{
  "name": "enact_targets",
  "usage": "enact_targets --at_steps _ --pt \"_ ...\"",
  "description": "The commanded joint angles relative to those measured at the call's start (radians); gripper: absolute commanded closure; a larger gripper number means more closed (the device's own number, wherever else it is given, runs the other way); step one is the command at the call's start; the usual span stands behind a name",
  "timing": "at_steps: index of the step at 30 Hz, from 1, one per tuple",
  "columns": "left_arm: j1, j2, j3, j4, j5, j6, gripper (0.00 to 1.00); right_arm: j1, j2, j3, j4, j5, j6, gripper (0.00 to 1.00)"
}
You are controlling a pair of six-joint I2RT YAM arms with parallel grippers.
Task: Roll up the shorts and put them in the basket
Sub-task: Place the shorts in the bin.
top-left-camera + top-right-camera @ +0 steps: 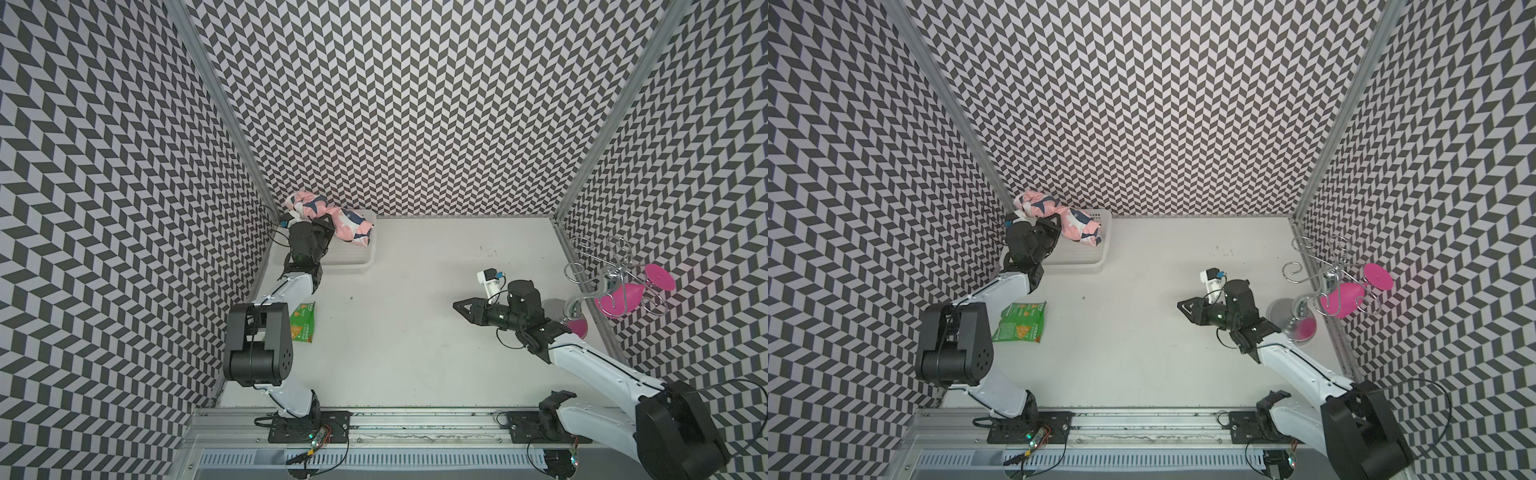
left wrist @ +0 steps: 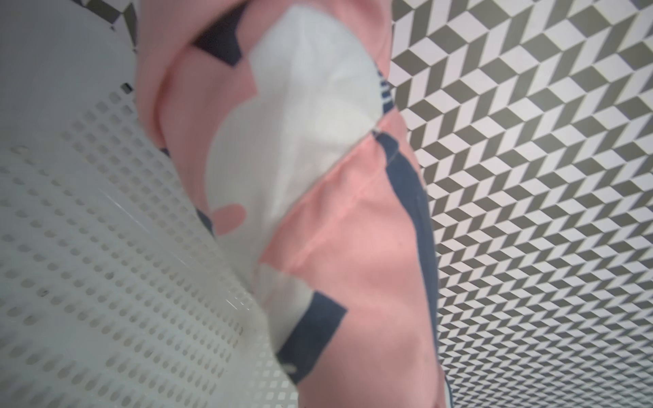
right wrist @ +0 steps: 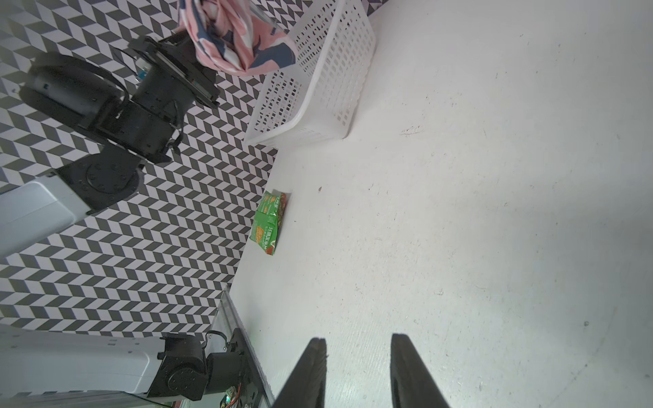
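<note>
Our left hand [image 1: 325, 221] pinches the bunched shorts [image 1: 351, 227], holding them above the white basket [image 1: 349, 270]; our right hand [image 1: 457, 306], spread and empty, hovers over the desk [image 1: 415, 353], well apart from the basket.

Basket [image 1: 349, 268]: far left corner of the table [image 1: 415, 357].
Shorts [image 1: 352, 224]: above the basket's far left end, in the left gripper [image 1: 325, 221].
Packet [image 1: 304, 322]: left edge, nearer than the basket, apart from it.
Stand [image 1: 598, 276]: right edge, mid-depth.
Right gripper [image 1: 459, 306]: over the table, left of the stand.
</note>
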Motion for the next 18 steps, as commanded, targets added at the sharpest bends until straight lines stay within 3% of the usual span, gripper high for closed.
enact_targets --at_steps 1,9,13,18 --pt "0.000 0.032 -0.013 0.084 -0.107 -0.039 1.00 -0.003 -0.038 -0.011 0.007 0.028 -0.005 0.66" --pt "0.004 0.091 -0.046 -0.017 -0.262 -0.111 1.00 -0.007 -0.054 0.024 -0.031 0.043 -0.025 0.66" --pt "-0.002 0.118 -0.054 -0.047 -0.291 -0.131 1.00 -0.010 -0.052 0.039 -0.032 0.046 -0.023 0.65" --pt "-0.002 0.179 0.025 -0.223 -0.286 -0.149 1.00 -0.012 -0.050 0.063 -0.037 0.052 -0.023 0.65"
